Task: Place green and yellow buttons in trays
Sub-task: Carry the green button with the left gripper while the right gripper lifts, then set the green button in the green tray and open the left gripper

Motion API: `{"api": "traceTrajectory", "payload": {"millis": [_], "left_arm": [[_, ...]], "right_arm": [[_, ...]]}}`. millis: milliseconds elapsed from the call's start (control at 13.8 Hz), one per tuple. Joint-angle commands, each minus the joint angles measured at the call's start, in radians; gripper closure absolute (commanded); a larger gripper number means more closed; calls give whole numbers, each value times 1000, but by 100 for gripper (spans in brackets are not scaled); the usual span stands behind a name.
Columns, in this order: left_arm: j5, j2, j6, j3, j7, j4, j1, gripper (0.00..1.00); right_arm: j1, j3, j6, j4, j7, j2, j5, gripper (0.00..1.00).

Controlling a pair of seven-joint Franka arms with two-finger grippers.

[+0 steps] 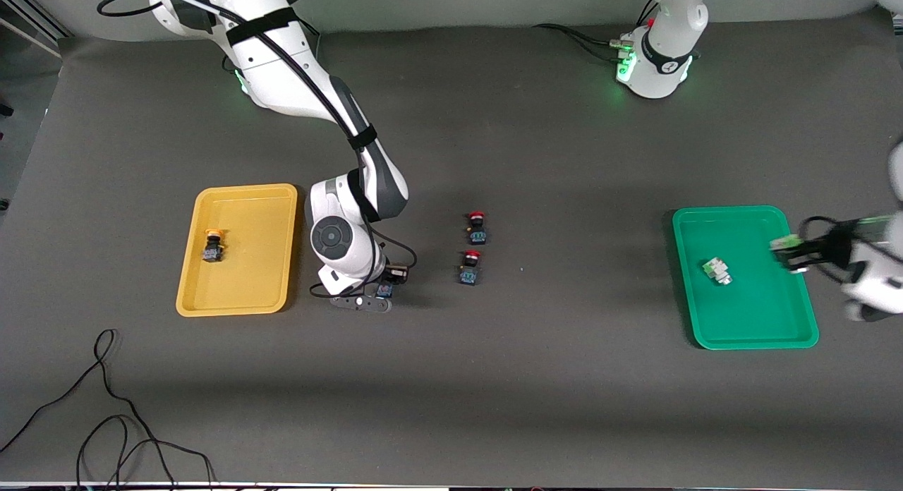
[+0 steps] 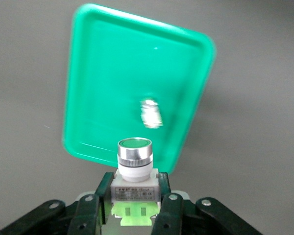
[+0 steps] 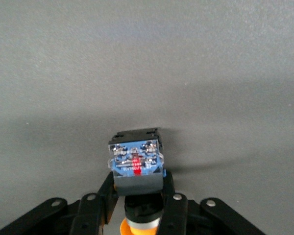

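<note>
A yellow tray (image 1: pixel 254 265) holds one yellow button (image 1: pixel 212 245). Beside that tray, low at the table, my right gripper (image 1: pixel 384 290) (image 3: pixel 139 196) is shut on another yellow button (image 3: pixel 137 166), which has a black body, a blue end and an orange cap. At the left arm's end lies the green tray (image 1: pixel 755 314) (image 2: pixel 112 73) with a pale green button (image 1: pixel 717 270) (image 2: pixel 151 113) in it. My left gripper (image 1: pixel 786 251) (image 2: pixel 134 200) hangs over that tray's edge. It is shut on a second green button (image 2: pixel 134 171).
Two red-capped buttons (image 1: pixel 477 228) (image 1: pixel 470 267) stand mid-table between the trays. A loose black cable (image 1: pixel 106 406) curls near the table's front edge at the right arm's end.
</note>
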Motion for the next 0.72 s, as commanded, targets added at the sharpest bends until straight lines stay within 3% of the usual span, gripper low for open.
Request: {"api": "traceTrajectory", "payload": {"millis": [0,145,289,506,651], "left_arm": [[27,-4,201,-15,198,-171,84,100],[28,7,410,-15,292,-322,135,100],[36,48,557,-13,354,-410,150,100],[70,108,609,-13,373,-436,167,100],[88,132,609,-13,373,-438,169,85]], "right_arm": [[-6,-13,-47,10,16,-70,23,100],[-8,-59,-163,11,16,-159,17,100],[-5,-118,-303,8,14,-260,7,100],[3,-226,-478,-1,-7,-371,-41,100],[-2,-244,-518,-33,-30,-418,-149,100]]}}
